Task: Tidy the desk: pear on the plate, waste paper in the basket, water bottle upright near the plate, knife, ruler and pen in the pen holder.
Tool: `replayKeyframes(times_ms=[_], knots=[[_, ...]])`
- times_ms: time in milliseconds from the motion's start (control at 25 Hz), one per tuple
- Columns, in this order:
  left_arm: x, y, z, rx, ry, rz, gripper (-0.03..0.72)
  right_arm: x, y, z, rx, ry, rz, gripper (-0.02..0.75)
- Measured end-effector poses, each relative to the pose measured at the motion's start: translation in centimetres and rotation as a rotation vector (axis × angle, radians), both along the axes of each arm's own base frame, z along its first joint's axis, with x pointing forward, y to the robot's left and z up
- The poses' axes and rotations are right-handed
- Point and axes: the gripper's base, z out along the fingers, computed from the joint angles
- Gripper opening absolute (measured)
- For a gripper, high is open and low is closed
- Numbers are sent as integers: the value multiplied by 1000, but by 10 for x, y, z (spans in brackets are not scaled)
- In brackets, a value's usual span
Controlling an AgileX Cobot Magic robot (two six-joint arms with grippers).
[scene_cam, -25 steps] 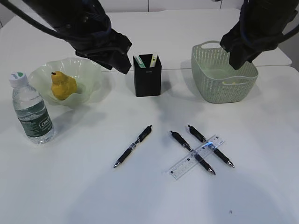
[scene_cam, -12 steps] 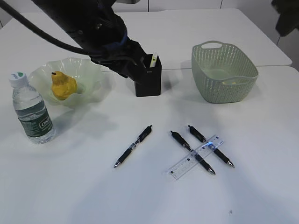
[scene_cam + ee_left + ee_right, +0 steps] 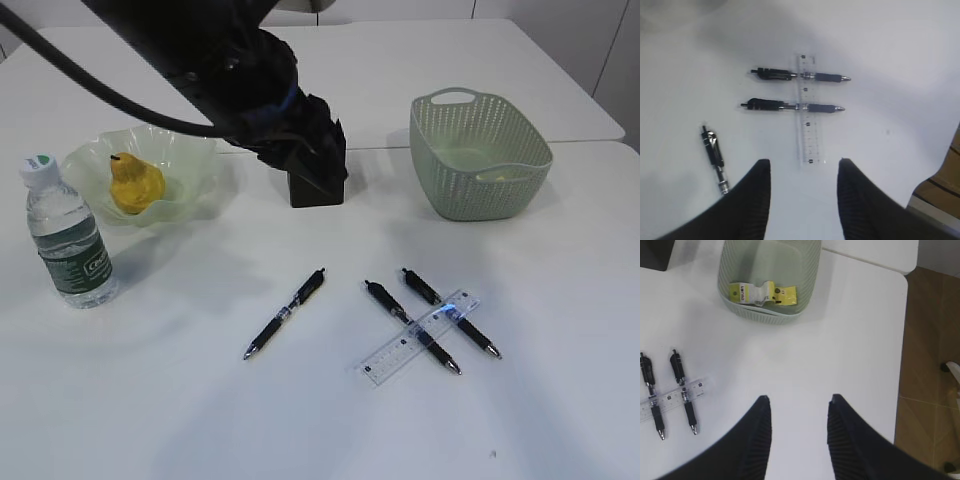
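The desk [image 3: 560,420] is white and smooth, so thin things lying flat on it will be awkward to get under. The basket [image 3: 480,155] sits toward the far right edge with the waste paper [image 3: 762,293] already inside. The plate [image 3: 190,150] sits toward the far left with the pear [image 3: 135,183] on it, and the bottle [image 3: 68,235] stands upright just in front of it, near the left edge. The pen holder [image 3: 318,190] is at the far middle, mostly hidden behind my left arm; I cannot see what is in it.

What remains, I judge, lies near the desk's middle and front. The ruler [image 3: 418,337] is clear plastic: light, stiff and slippery. It rests across two pens, so it rides slightly off the surface, and one raised end is where I would pinch it by its long edges. Under it lie the middle pen [image 3: 412,327] and the right pen [image 3: 450,312], side by side. The left pen [image 3: 285,314] lies alone, well apart. All three are light, rigid and apt to roll; I would grip across the barrel near the rubber sleeve.

My left end effector [image 3: 802,172] hangs over the ruler's near end, jaws parted and empty. My right end effector [image 3: 799,407] is also parted and empty, over bare desk near the right edge.
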Motion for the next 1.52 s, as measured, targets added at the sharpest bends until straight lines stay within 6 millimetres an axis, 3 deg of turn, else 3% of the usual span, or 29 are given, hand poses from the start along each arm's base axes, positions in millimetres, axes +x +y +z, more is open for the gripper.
replayKeyframes(times_ms=[240,560,680,880,1080,1280,1520], knots=[[-17,-19,0,1,-7,-77,310,-14,-3,13,-18,-44,-32,314],[-37,-37,0,1,-7,-144,310,-19,-4,6,1,-20,-61,314],[-39,-39,0,0,-6,-151,310,-30,-7,-23,-17,75,-89,314],[-44,-43,0,1,-6,-169,310,-46,-8,-44,-21,142,-109,314],[-51,-50,-1,4,-9,-202,310,-64,-10,-53,-25,162,-140,314],[-53,-57,-12,26,2,-228,310,-81,-17,-52,-69,134,-212,314],[-45,-66,-40,72,47,-229,337,-99,-22,-53,-87,108,-259,314]])
